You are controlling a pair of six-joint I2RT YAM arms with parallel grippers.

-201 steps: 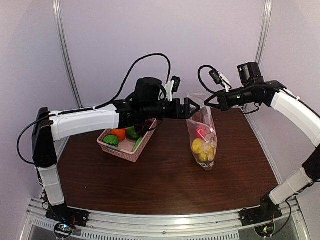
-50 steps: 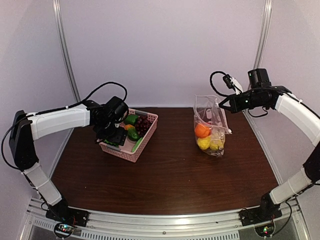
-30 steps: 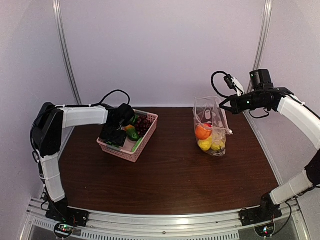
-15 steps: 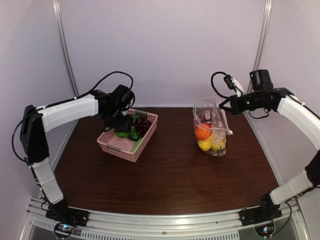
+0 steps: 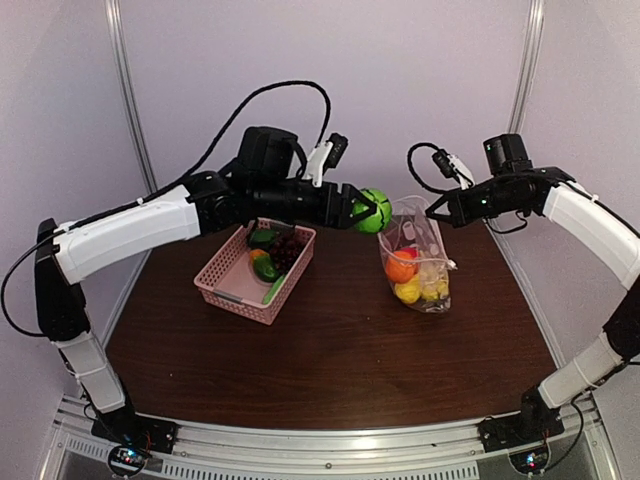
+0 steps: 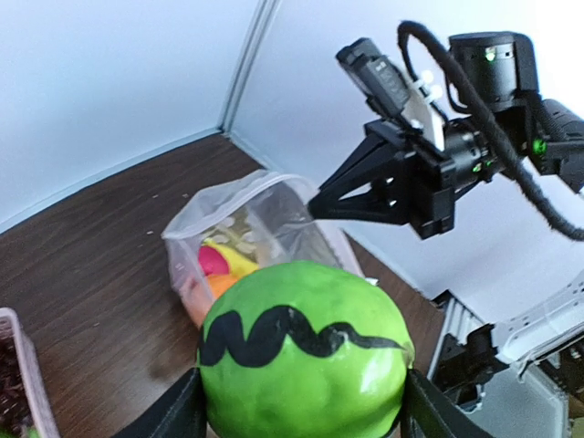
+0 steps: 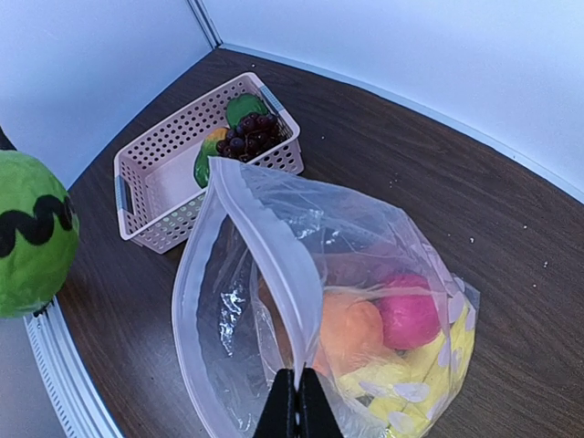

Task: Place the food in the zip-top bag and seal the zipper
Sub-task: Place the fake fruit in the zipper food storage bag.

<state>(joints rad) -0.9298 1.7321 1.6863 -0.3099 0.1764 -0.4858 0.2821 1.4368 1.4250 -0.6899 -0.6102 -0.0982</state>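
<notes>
Pale walls round a dark wooden desk (image 5: 340, 370); left hand (image 5: 362, 210) raised, clamped on a green striped ball (image 6: 301, 356); right hand (image 5: 432, 212) pinched tight on the lip of the zip-top bag (image 7: 228, 310), bag hanging below it, base apparently on the desk, mouth gaping toward the left hand; zipper (image 7: 265, 237) unsealed, one side of it caught between the right hand's fingertips. Ball just short of the mouth, about level with the lip and near the right hand, not yet inside.

For the drop, as a judgement: carry the ball across to a spot directly above the widest part of the opening, on the side away from the right hand's pinch; lower it past the lip before letting go, to avoid snagging the rim or toppling the bag, given a ball nearly as wide as the mouth; hold the right hand high and steady to stop the mouth folding; release only once below the zipper line.

Count: one ball in the left hand; in the bag under the right hand, one orange piece (image 5: 403, 265), one pink piece (image 7: 409, 310), yellow pieces (image 5: 408, 290) too bunched to number; in the pink basket (image 5: 232, 292), below and behind the left hand, one bunch of grapes (image 5: 287, 248), one small orange piece and seemingly three green pieces (image 5: 266, 268); one bag, one basket, two hands.
</notes>
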